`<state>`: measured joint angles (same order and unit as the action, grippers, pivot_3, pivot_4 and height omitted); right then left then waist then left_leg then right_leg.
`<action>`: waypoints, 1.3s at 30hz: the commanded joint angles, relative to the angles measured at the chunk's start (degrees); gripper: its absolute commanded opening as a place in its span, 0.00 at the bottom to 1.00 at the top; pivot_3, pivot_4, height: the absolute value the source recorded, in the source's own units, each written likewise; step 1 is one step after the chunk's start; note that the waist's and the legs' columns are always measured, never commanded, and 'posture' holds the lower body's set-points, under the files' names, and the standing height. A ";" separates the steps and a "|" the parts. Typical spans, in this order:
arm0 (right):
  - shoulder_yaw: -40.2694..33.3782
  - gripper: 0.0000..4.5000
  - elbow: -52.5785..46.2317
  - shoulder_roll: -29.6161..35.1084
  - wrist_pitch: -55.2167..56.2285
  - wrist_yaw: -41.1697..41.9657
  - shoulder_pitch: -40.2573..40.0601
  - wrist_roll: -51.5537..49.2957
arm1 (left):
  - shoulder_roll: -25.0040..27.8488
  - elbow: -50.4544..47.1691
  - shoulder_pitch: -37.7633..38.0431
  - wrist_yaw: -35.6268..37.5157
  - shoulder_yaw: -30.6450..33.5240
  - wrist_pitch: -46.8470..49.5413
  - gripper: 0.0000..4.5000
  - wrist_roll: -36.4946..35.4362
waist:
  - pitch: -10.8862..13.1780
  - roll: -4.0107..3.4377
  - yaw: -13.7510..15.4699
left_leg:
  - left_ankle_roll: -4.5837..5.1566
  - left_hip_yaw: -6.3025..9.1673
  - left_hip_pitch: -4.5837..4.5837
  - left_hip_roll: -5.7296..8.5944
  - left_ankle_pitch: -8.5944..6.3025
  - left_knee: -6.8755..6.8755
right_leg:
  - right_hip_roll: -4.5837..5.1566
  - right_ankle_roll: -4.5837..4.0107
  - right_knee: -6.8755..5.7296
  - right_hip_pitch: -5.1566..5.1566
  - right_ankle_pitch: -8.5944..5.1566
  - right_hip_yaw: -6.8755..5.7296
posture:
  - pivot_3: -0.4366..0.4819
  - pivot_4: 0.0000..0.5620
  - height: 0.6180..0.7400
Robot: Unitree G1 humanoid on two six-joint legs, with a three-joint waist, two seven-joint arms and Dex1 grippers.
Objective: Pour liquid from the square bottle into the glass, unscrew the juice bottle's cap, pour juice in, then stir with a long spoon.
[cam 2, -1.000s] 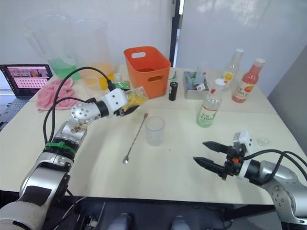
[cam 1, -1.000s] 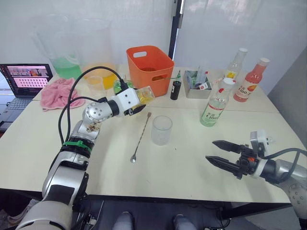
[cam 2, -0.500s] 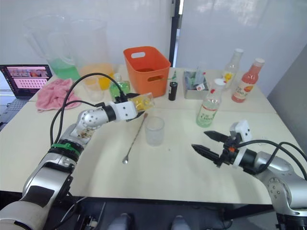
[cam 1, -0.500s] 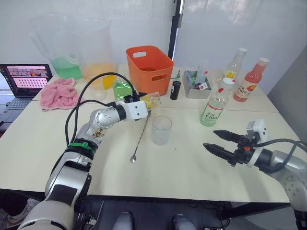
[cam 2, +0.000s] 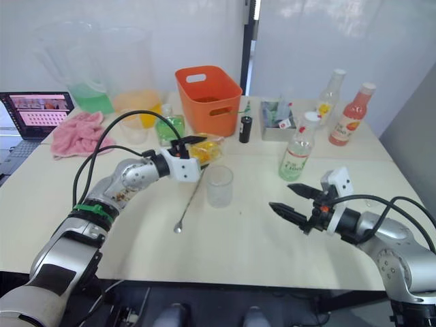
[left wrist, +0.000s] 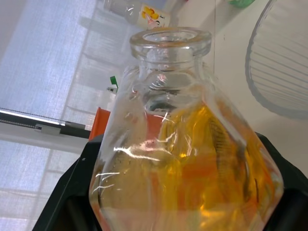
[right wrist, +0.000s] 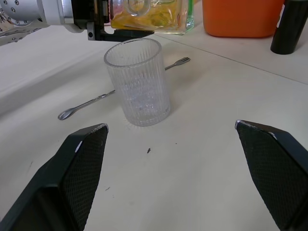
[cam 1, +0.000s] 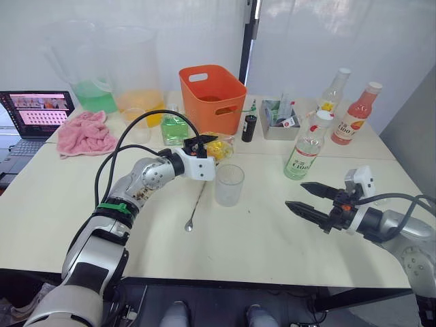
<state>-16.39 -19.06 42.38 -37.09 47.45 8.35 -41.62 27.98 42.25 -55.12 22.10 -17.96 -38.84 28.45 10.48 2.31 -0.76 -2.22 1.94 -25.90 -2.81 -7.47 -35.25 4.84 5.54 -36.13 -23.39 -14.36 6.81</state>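
Note:
My left gripper [cam 1: 207, 150] is shut on the square bottle [cam 1: 221, 146], which holds yellow liquid and lies tipped on its side. Its open mouth [left wrist: 170, 42] points toward the glass [cam 1: 229, 184], just above and behind the rim. The ribbed clear glass [right wrist: 139, 82] stands upright at the table's middle. Left of the glass, the long spoon [cam 1: 195, 204] lies flat on the table. The juice bottle [cam 1: 304, 154] with its green label stands to the right, its white cap [cam 1: 321, 116] on. My right gripper [cam 1: 306, 198] hovers open, right of the glass.
An orange basket [cam 1: 212, 89] stands behind the glass, with a small black bottle [cam 1: 249, 127] and a grey tray [cam 1: 278, 112] beside it. A pink-liquid bottle [cam 1: 354, 114] and a yellow-labelled bottle [cam 1: 332, 92] stand at the back right. At the back left are a pink cloth [cam 1: 84, 133], a laptop [cam 1: 34, 114] and pitchers.
My left gripper has carried the square bottle right, up to the glass, and tipped it further over. The right gripper has drifted up and slightly toward the glass.

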 commanded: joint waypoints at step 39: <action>-1.08 0.99 0.02 0.77 0.97 0.73 1.11 1.11 | 5.73 -0.43 -7.05 -30.29 -6.53 -6.62 0.62 22.99 | 0.00 0.00 0.04 | -0.01 0.00 0.01 0.01 0.00 0.00 | 0.00 0.02 -0.04 -0.01 -0.01 -0.01 | 0.48 0.27 0.88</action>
<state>-16.36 -18.49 42.50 -37.05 48.19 8.90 -40.57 32.86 45.65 -58.19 -4.08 -26.29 -45.14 52.06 10.48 2.31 -0.72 -2.23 1.94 -25.90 -2.81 -7.47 -35.25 4.84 5.56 -36.18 -23.41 -14.37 6.81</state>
